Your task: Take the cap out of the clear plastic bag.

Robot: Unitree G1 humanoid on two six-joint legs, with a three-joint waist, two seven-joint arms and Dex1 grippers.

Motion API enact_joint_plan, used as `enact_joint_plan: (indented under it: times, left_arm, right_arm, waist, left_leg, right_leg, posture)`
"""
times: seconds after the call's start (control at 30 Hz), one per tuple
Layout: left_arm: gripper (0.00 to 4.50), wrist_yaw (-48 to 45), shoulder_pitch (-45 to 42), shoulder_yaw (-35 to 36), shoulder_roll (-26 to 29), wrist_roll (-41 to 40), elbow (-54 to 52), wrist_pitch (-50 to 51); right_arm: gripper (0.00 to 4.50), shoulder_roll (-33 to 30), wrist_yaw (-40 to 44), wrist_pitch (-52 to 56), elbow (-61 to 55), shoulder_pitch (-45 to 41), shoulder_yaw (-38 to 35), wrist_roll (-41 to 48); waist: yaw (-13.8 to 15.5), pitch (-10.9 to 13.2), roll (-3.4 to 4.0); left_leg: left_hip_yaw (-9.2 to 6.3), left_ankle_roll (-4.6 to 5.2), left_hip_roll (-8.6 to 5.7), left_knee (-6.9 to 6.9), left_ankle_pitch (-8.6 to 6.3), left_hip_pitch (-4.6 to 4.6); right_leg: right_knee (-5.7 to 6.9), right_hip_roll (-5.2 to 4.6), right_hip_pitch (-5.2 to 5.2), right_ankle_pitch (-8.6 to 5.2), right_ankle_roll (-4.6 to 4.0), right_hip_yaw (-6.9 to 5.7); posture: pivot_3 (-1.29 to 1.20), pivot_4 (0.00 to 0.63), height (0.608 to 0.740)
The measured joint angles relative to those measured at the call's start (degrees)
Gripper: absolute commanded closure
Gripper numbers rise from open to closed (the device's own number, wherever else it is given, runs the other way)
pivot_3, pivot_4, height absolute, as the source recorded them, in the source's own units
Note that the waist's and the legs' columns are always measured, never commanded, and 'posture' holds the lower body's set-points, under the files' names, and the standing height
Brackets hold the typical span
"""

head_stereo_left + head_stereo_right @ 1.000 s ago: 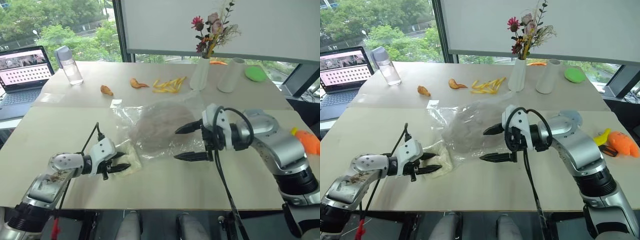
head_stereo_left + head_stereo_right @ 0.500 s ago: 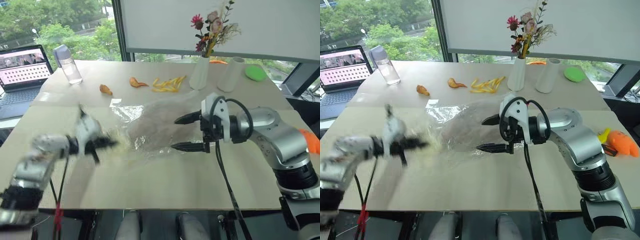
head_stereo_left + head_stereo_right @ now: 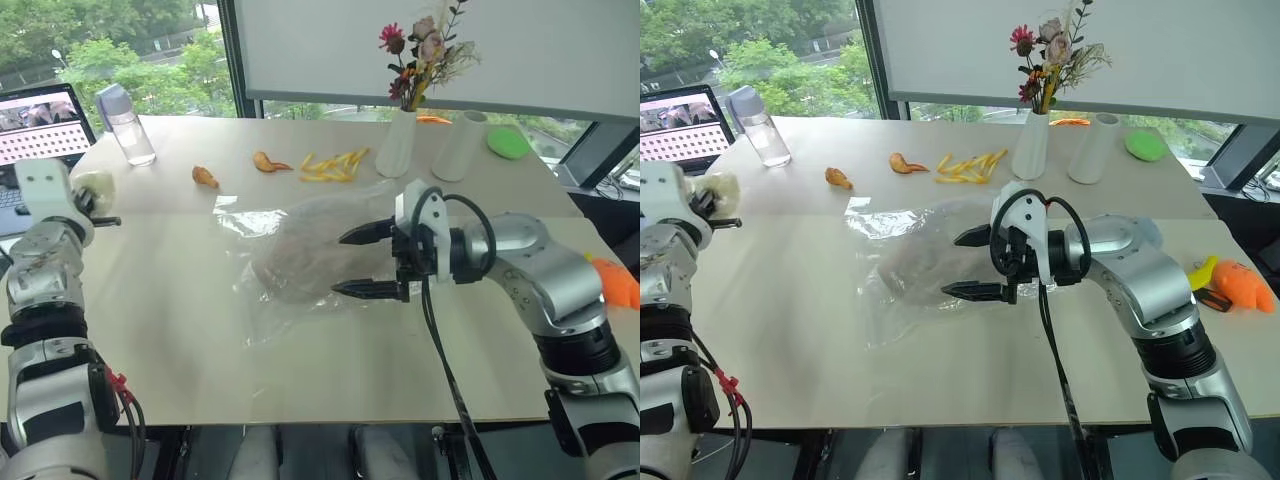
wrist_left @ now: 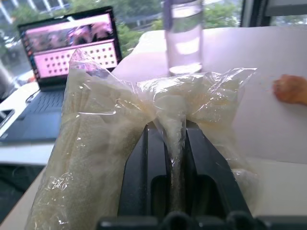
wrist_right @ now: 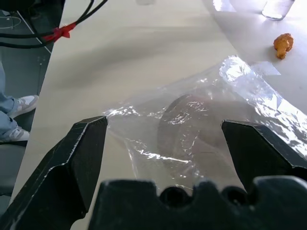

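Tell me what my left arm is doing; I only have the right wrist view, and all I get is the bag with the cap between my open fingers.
Observer: The left gripper is shut on the small bag of pale filling, raised off to your left near the laptop.
Operator: Is the cap out yet?
Observer: No. In the head views the cap lies inside the clear plastic bag on the table.
Operator: How close is my right gripper?
Observer: The right gripper hangs open at the bag's right side, fingers pointing left over the cap.
Operator: Anything nearby?
Observer: A vase with flowers stands behind it.
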Motion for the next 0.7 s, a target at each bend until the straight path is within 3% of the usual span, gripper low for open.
enact_joint_plan:
  times: [0.03,0.07,0.27,0.43,0.6,0.7]
  left_arm:
    - [4.47,1.0,0.0,0.4,0.1,0.2,2.2,-1.0]
    - [3.78,2.4,0.0,0.8,0.6,0.4,5.3,-1.8]
    - [1.87,7.3,0.9,4.1,1.4,0.1,15.0,-5.4]
    - [0.06,1.2,1.9,3.2,-0.5,-2.2,6.2,-7.6]
    - [0.01,-12.2,4.3,0.5,-5.9,-11.6,-14.4,0.0]
    - [0.01,-18.5,6.3,-0.5,-6.3,-18.3,-24.4,7.6]
  right_arm:
    - [0.00,0.2,-0.1,0.0,0.0,0.0,0.0,0.0]
    - [0.00,0.7,-0.5,0.1,0.0,0.0,0.0,0.1]
    - [0.00,1.9,-1.7,0.1,-0.1,0.0,0.0,0.9]
    - [0.00,1.4,-2.1,1.0,-0.5,0.0,0.0,1.8]
    - [0.00,0.9,-2.1,2.2,-0.7,-0.6,-0.1,2.2]
    - [0.00,0.8,-2.2,2.9,-0.4,-1.6,-0.4,2.7]
  waist:
    - [0.0,0.0,0.00]
    - [0.0,0.0,0.00]
    - [0.0,0.0,-0.03]
    - [0.8,0.0,-0.05]
    - [0.8,0.0,-0.05]
    - [-0.3,0.0,-0.05]
  left_leg:
    - [0.00,0.00,0.00,0.01,0.00,0.02]
    - [0.00,-0.02,0.00,0.02,0.01,0.02]
    - [0.01,-0.04,0.01,0.01,0.01,0.03]
    - [0.02,-0.42,0.00,0.02,-0.15,0.01]
    - [0.02,-0.32,0.01,0.04,-0.08,0.01]
    - [0.02,-0.10,0.03,0.02,0.05,0.03]
  right_leg:
    - [-0.01,0.00,0.02,0.00,0.00,0.00]
    - [-0.01,0.00,0.02,0.00,0.00,-0.01]
    - [0.01,-0.01,0.01,0.02,-0.02,-0.03]
    - [-0.02,-0.05,0.06,0.05,-0.05,-0.06]
    - [0.00,-0.04,0.05,0.07,-0.07,-0.06]
    - [0.05,-0.02,0.02,0.08,-0.08,-0.03]
  posture:
    - [0.00,0.150,0.740]
    - [0.00,0.150,0.740]
    - [0.00,0.150,0.740]
    - [0.00,0.150,0.740]
    - [0.00,0.150,0.740]
    - [0.00,0.150,0.740]
